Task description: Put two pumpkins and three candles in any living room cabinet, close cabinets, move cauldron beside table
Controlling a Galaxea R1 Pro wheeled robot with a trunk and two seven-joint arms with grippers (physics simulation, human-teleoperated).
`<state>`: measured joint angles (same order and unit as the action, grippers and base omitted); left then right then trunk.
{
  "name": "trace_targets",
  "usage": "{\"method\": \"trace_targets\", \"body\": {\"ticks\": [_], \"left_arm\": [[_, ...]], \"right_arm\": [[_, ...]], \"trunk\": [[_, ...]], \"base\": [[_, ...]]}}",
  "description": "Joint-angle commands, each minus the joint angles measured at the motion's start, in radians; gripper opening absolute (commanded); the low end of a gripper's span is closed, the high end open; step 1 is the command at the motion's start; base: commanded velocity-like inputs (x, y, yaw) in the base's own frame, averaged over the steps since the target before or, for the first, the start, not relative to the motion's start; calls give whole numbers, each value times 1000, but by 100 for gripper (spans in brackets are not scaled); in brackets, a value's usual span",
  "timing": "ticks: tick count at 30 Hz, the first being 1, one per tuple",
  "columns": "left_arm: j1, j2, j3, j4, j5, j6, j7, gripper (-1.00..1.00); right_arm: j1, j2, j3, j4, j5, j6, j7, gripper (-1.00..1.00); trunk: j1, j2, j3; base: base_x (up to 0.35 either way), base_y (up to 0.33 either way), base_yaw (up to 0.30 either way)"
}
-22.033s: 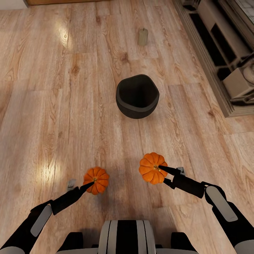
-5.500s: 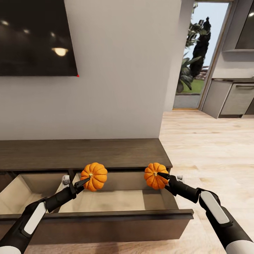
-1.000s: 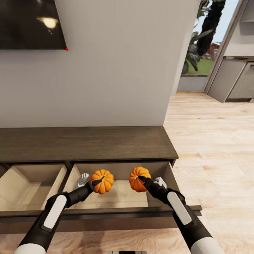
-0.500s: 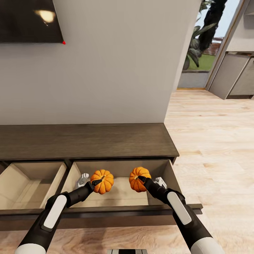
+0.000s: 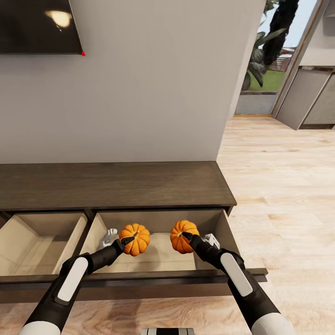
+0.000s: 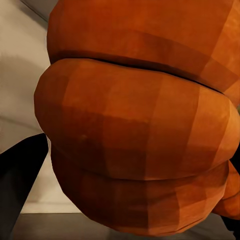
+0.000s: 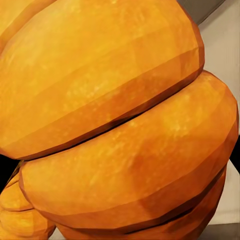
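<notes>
— Holding one pumpkin in each gripper. My left gripper (image 5: 130, 240) is closed on the left pumpkin (image 5: 135, 239); my right gripper (image 5: 185, 235) is closed on the right pumpkin (image 5: 183, 236).

— Confirm from the wrist cameras?

— Left wrist: orange ribs of the left pumpkin (image 6: 140, 135) pressed close, a dark finger (image 6: 17, 180) at its side. Right wrist: the right pumpkin (image 7: 120, 125) equally close against the lens.

— Position of both?

— Side by side, a gap between them, above the pale floor of the open right drawer (image 5: 160, 258). Whether either touches that floor, I cannot tell.

— Surroundings?

— The drawer belongs to the low dark cabinet (image 5: 111, 184). A second open drawer (image 5: 32, 242) sits to its left. Grey wall (image 5: 153, 79) behind, a dark screen (image 5: 37, 25) mounted on it. Wood floor (image 5: 284, 186) runs off to the right toward a doorway (image 5: 267, 60) with greenery beyond.
</notes>
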<state>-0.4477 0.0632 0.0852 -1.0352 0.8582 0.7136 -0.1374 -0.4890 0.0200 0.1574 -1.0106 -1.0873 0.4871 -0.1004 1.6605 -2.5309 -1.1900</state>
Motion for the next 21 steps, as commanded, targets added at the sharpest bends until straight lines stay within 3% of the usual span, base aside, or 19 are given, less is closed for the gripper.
{"method": "trace_targets", "body": {"ticks": [1, 3, 4, 21], "left_arm": [[0, 0, 2, 0, 0, 6, -4, -100], [-1, 0, 2, 0, 0, 6, -4, -100], [0, 0, 2, 0, 1, 6, -4, -100], [0, 1, 5, 0, 1, 6, -5, -100]], "right_arm": [[0, 0, 1, -2, -11, 2, -10, -100], [0, 0, 1, -2, -11, 2, -10, -100], [0, 0, 1, -2, -11, 2, -10, 100], [0, 0, 1, -2, -11, 5, -11, 100]], "trunk": [[0, 0, -1], [0, 0, -1], [0, 0, -1], [0, 0, -1]], "base": [[0, 0, 0], [0, 0, 0], [0, 0, 0], [0, 0, 0]]}}
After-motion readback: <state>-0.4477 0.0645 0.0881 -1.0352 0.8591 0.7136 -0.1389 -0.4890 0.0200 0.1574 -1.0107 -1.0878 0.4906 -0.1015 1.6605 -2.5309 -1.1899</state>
